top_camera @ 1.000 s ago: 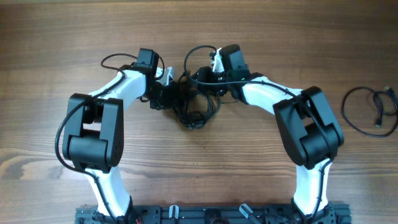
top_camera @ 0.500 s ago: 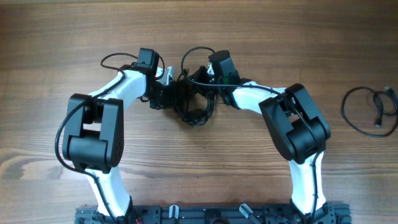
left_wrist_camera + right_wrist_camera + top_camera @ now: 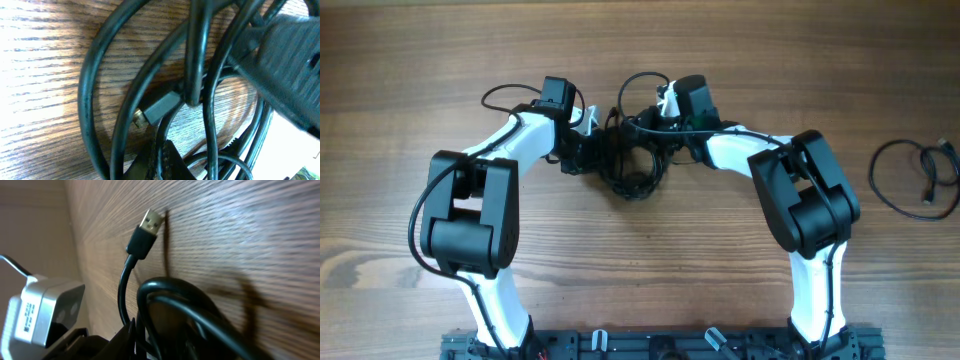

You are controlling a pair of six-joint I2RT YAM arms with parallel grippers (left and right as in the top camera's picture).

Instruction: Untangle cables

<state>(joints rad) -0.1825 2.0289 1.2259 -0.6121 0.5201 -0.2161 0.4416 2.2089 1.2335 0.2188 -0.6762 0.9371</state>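
Brown wood-grain table [image 3: 400, 60] — soft, even light

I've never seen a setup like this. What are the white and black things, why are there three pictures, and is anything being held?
Those are two white and black robot arms, each ending in a two-finger gripper. The wide picture comes from a camera fixed above the wooden table. The two close-ups come from small cameras on the wrists. Between the left gripper and the right gripper lies a knot of thin black cables, which the arms are meant to untangle. The right wrist view shows one cord's silver-tipped plug close up. A separate black cable coil lies off to the right. The left gripper is shut, but what it pinches isn't clear. The right one's grip cannot be made out.
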